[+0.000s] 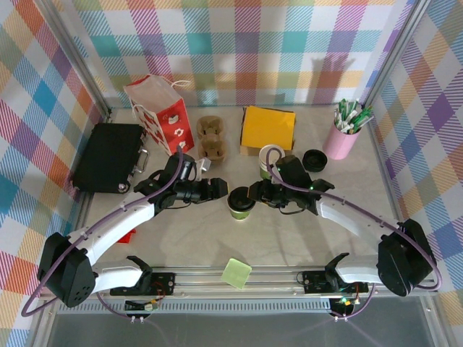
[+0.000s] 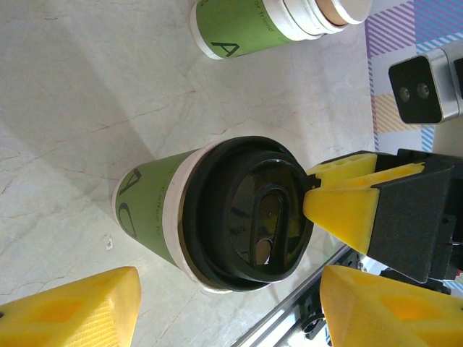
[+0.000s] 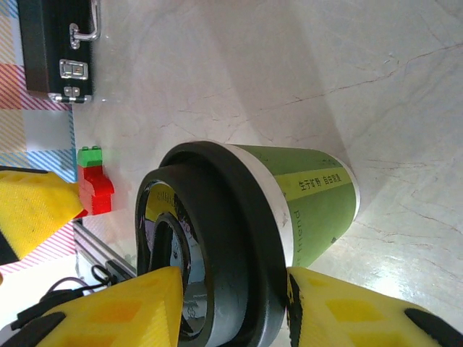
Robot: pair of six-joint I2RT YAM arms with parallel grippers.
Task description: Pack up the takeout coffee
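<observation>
Top view: takeout coffee (image 1: 241,203) stands upright, lidded, between your two grippers. Left gripper (image 2: 230,288) jaws gape, clear of it. Right wrist view: right gripper (image 3: 235,289) is opening at the lid (image 3: 231,217) rim. Left wrist view gives you one right fingertip (image 2: 312,194) on the lid top.

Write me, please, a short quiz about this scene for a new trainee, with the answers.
1. True or false: the nearer green cup wears a black lid.
2. In the top view, the pink cup of pens stands: A) far left B) far right C) at the near edge.
3. How many green cups show in the left wrist view?
Key: 1 true; 2 B; 3 two, the lidded one and a second cup behind it.
</observation>
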